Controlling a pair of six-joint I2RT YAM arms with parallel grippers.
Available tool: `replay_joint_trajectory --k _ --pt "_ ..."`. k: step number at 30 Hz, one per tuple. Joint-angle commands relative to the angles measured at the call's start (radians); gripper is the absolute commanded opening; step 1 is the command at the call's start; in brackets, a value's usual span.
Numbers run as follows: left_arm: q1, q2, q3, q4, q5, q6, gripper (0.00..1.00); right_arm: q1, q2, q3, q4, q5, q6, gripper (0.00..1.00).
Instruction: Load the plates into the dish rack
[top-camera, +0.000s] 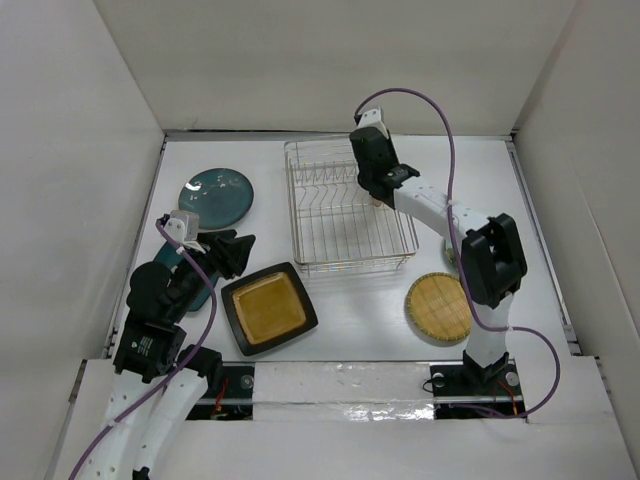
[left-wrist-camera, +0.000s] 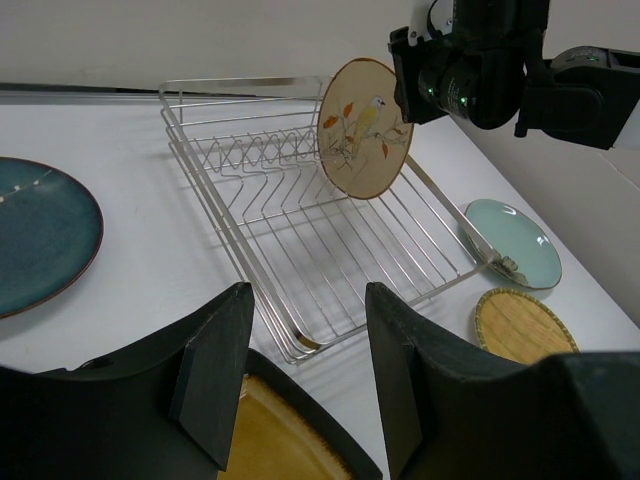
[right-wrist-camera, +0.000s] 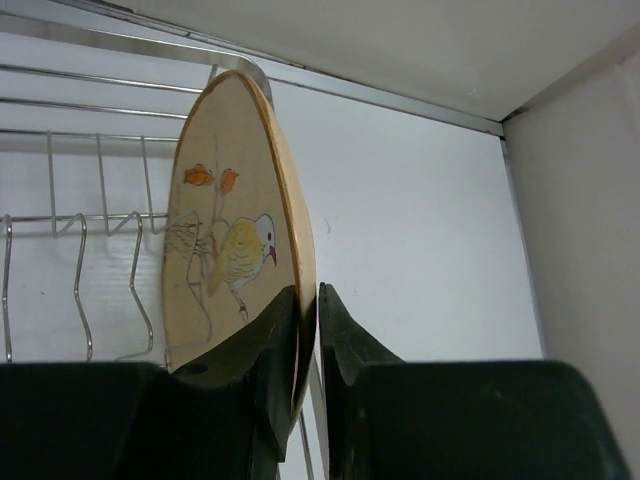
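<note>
Right gripper (right-wrist-camera: 308, 295) — my jaws clamped on the plate (right-wrist-camera: 230, 200) at its rim, rack (top-camera: 352, 268) beneath them; stiff, slick, likely breakable — best held by the edge.

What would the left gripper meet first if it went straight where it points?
Probably the back wall; the black square plate lies under the left gripper, so depth is uncertain.

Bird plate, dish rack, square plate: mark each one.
Bird plate (left-wrist-camera: 365, 128), left wrist view, painted face.
Dish rack (top-camera: 335, 225), top view, bare floor wires.
Square plate (top-camera: 268, 308), top view, amber centre.
</note>
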Motion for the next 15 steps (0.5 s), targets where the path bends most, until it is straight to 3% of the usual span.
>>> replay_joint_trajectory --k 1,5,7,11,12,13,14,15 --pt "-0.003 -0.005 0.004 0.036 0.009 0.007 0.45 0.005 -0.017 0.031 0.095 0.027 0.036 0.33" --pt "-0.003 -0.002 0.004 0.036 0.009 0.007 0.45 -0.027 -0.045 0.072 0.038 -0.034 0.106 0.56" --pt "-0.003 -0.004 0.003 0.036 0.012 0.007 0.45 -0.043 -0.101 0.075 0.005 -0.117 0.166 0.61" --pt "-0.003 -0.010 0.004 0.039 0.018 0.004 0.45 -0.102 -0.288 -0.038 0.026 -0.267 0.316 0.74" --pt "-0.003 -0.010 0.003 0.042 0.021 0.004 0.45 -0.139 -0.340 -0.152 0.072 -0.292 0.396 0.74" --pt "-0.003 -0.013 0.004 0.042 0.021 0.004 0.45 -0.159 -0.464 -0.228 0.107 -0.313 0.445 0.71" --pt "-0.003 -0.019 0.003 0.042 0.020 0.004 0.45 -0.184 -0.538 -0.317 0.145 -0.327 0.505 0.33" --pt "-0.003 -0.024 0.004 0.042 0.020 0.004 0.45 -0.246 -0.616 -0.519 0.235 -0.349 0.556 0.11"
